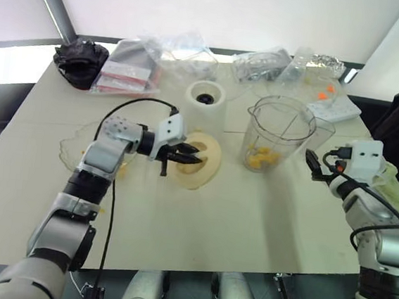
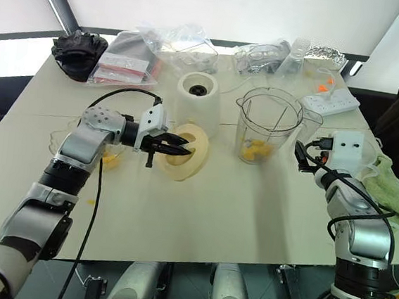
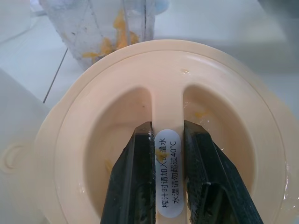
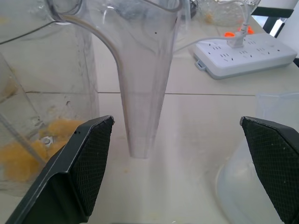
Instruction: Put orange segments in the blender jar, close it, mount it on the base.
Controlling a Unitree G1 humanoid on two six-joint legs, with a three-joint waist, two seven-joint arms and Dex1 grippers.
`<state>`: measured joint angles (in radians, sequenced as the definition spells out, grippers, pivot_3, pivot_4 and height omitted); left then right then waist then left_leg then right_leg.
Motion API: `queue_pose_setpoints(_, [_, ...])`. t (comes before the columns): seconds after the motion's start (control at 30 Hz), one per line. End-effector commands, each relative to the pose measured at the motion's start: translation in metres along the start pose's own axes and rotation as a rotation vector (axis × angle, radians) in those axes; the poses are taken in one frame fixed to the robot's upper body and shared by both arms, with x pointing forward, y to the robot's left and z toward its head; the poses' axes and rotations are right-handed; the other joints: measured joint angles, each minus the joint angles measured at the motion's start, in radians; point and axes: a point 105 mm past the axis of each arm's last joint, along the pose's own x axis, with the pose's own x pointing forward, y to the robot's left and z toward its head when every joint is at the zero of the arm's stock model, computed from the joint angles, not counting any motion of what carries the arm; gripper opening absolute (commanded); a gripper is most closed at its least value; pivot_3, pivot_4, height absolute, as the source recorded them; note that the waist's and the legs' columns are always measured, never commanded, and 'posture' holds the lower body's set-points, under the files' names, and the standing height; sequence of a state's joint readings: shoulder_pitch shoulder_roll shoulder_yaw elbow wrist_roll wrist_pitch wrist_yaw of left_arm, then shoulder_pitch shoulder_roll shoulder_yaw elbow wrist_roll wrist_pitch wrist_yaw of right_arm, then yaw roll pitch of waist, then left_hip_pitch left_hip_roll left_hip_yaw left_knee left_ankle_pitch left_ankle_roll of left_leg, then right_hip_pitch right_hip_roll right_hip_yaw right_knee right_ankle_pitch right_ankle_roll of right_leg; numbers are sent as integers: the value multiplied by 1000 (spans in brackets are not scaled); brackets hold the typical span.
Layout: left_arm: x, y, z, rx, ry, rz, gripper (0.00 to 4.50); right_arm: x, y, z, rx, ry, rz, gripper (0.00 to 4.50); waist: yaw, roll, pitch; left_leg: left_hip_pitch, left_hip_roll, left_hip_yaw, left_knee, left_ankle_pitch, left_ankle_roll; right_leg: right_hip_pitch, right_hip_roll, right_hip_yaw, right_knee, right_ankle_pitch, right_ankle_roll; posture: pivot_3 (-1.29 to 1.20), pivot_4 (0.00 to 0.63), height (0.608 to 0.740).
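Left eye view: we see the left gripper (image 1: 183, 155) clamped on the central rib of the flat cream-yellow lid (image 1: 208, 166), which is tilted up off the table (image 1: 249, 225). The blender jar (image 1: 280, 132) stands upright at 3 o'clock from the lid, with orange segments (image 1: 262, 156) lying at its bottom. The base (image 1: 205, 96) sits at 12 o'clock from the lid, its dark socket facing up. The right gripper (image 1: 316, 165) is at 4 o'clock from the jar, apart from it.

Right eye view: we note the white power strip (image 2: 330, 100) at 2 o'clock from the jar, and a glass dish (image 2: 62, 140) at 9 o'clock from the lid.

Left wrist view: both black fingers (image 3: 133, 186) pinch the lid's raised rib, one on each side, next to a white printed sticker (image 3: 168, 172). The jar with its fruit shows beyond the lid rim.

Right wrist view: the right gripper's fingers (image 4: 84, 168) stand spread wide, grasping nothing. The jar's side handle (image 4: 138, 93) stands between them, farther off, untouched.
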<state>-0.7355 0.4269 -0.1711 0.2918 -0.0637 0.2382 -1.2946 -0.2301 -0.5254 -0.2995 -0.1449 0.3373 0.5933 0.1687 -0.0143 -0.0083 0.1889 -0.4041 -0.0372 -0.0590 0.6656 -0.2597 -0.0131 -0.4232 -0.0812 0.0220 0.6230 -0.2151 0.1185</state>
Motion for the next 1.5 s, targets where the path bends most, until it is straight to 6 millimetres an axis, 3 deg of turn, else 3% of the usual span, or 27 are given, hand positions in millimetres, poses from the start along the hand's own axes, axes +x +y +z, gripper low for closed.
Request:
queue_pose_setpoints(0.03, [-6,4,13,32,-38,32,249,4,2,12,-3,-60,-1,4500,0,0,0,0,0,0,0,0,0,0,0,0,0,0,0,0,150,740])
queue_pose_setpoints(0.53, [-10,12,17,38,-44,75,249,33,5,21,10,-112,-46,4500,-1,0,0,0,0,0,0,0,0,-1,0,0,2,0,0,0,150,740])
queue_pose_setpoints(0.63, [-10,13,17,45,-43,85,249,36,7,18,11,-108,-41,3661,-1,0,0,0,0,0,0,0,0,-1,0,0,3,0,0,0,150,740])
queue_pose_setpoints(0.77, [-12,15,18,51,-43,99,249,38,14,16,13,-109,-18,1569,-1,0,0,0,-1,0,0,0,0,-1,0,0,3,0,0,0,150,740])
queue_pose_setpoints(0.83, [-16,16,20,53,-44,110,249,38,17,16,15,-113,-10,960,-1,0,0,1,0,0,0,0,0,-1,0,1,3,0,0,0,150,740])
queue_pose_setpoints(1.03, [-44,36,34,55,-70,198,249,32,39,28,29,-162,58,961,-5,0,0,1,0,0,0,0,0,-2,0,1,5,0,0,0,150,740])
queue_pose_setpoints(1.23, [-78,59,66,84,-115,280,249,10,69,45,75,-203,175,961,-5,1,1,0,0,0,-1,0,0,-5,0,1,6,0,-1,0,150,740])
queue_pose_setpoints(1.5, [-86,69,91,143,-148,297,249,-15,114,51,123,-190,320,961,-2,1,1,-1,-1,0,0,0,0,-5,0,1,6,0,0,0,150,740])
